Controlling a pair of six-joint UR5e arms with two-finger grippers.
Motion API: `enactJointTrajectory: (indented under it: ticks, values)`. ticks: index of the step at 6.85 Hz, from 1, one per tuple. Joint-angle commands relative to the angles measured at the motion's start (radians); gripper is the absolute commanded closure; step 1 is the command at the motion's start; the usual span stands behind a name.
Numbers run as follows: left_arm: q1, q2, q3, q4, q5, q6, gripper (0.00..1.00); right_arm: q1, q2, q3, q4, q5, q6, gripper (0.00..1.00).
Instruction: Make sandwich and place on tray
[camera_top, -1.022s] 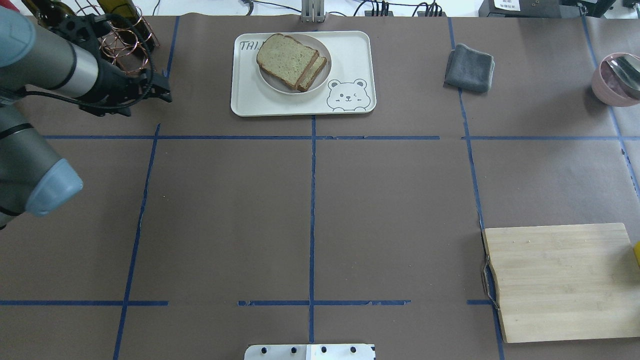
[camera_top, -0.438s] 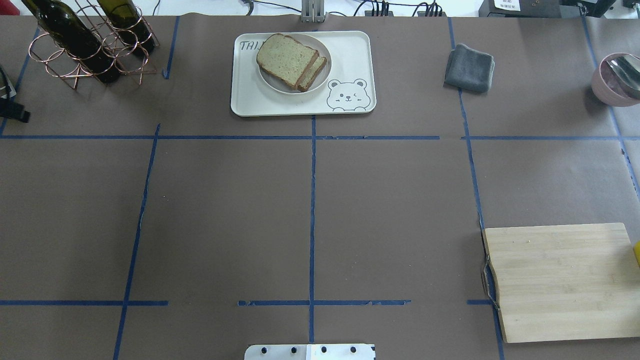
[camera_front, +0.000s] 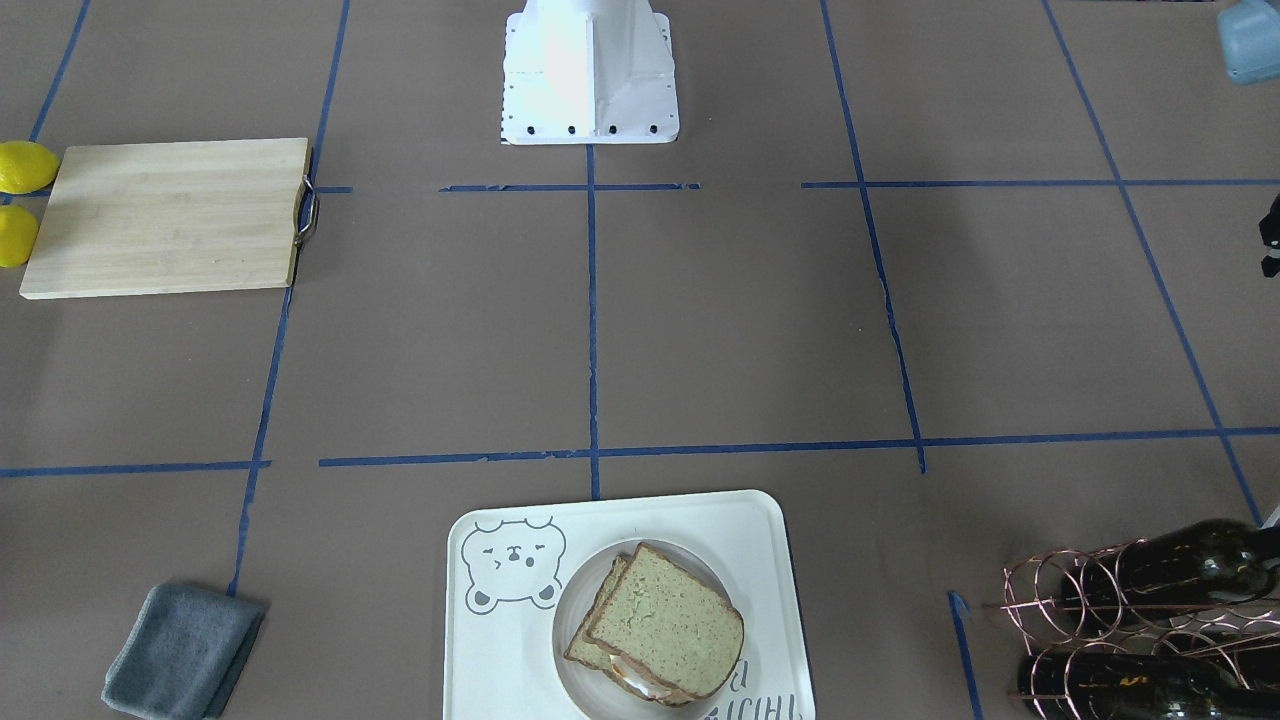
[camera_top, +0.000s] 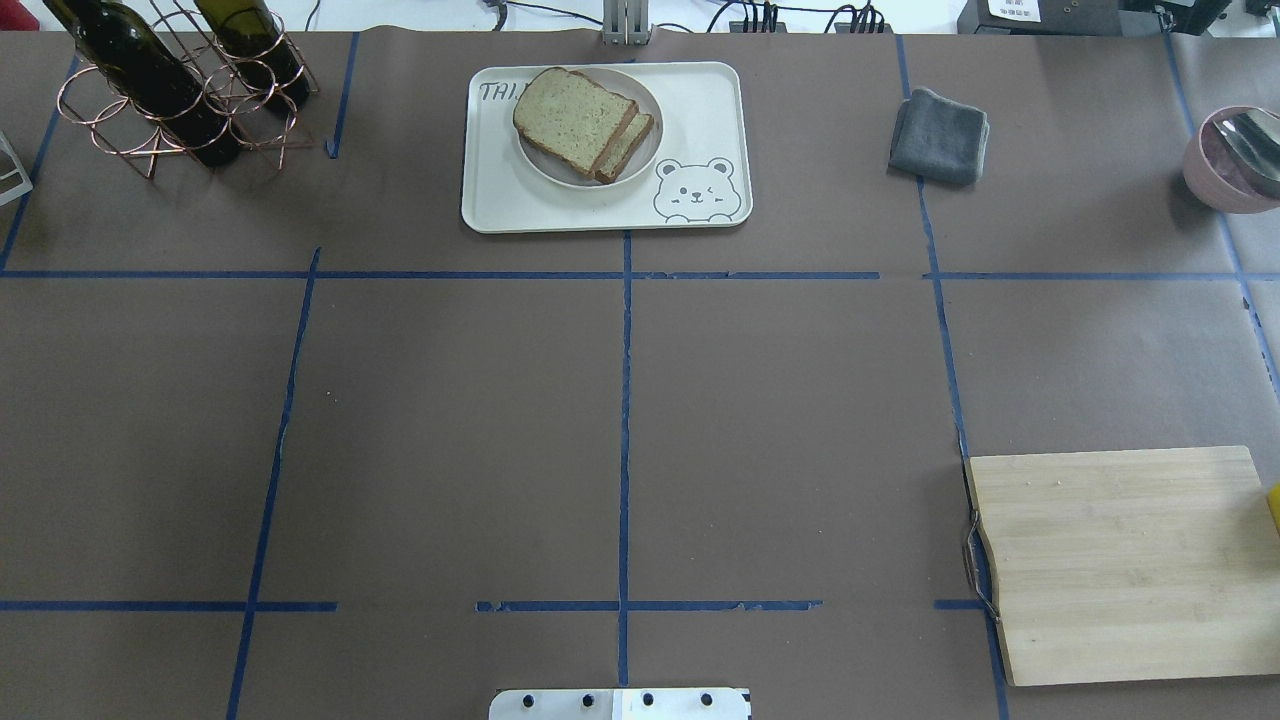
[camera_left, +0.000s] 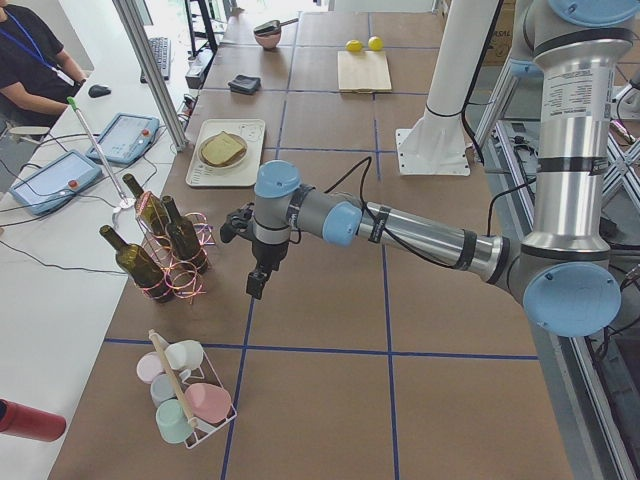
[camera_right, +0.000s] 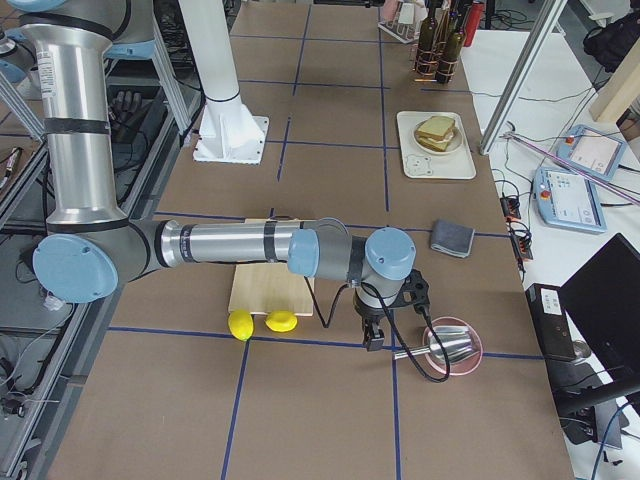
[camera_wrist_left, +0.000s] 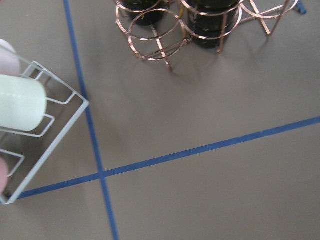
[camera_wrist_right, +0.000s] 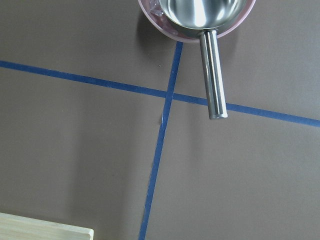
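Sandwich (camera_top: 575, 115) sat stacked on tray (camera_top: 700, 110), job looked done, so left gripper (camera_left: 258, 283) and right gripper (camera_right: 372, 338) hung clear; both were open.

The tray (camera_top: 702, 108) bears grey letters "THI", the rest hidden.

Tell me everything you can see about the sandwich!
The sandwich has two square slices of greenish-tan speckled bread with dark brown crust. The top slice sits shifted, so the bottom one peeks out, with white egg showing between them. It lies flat on a round white plate on the tray.
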Motion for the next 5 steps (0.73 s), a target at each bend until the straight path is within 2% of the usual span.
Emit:
enactJointTrajectory:
  ticks: [1,2,4,5]
  values:
    - [-0.130,0.036,0.071,0.011,-0.125,0.097,0.00,0.006,-0.013,-0.010,-0.002,0.011,-0.001,0.00]
    - [-0.129,0.020,0.116,0.008,-0.167,0.076,0.00,0.010,-0.034,-0.011,-0.002,0.033,-0.002,0.00]
    - [-0.126,0.012,0.194,-0.023,-0.163,0.070,0.00,0.029,-0.085,-0.013,-0.002,0.115,-0.001,0.00]
    - [-0.124,0.010,0.213,-0.015,-0.165,0.068,0.00,0.029,-0.088,-0.013,0.000,0.120,-0.001,0.00]
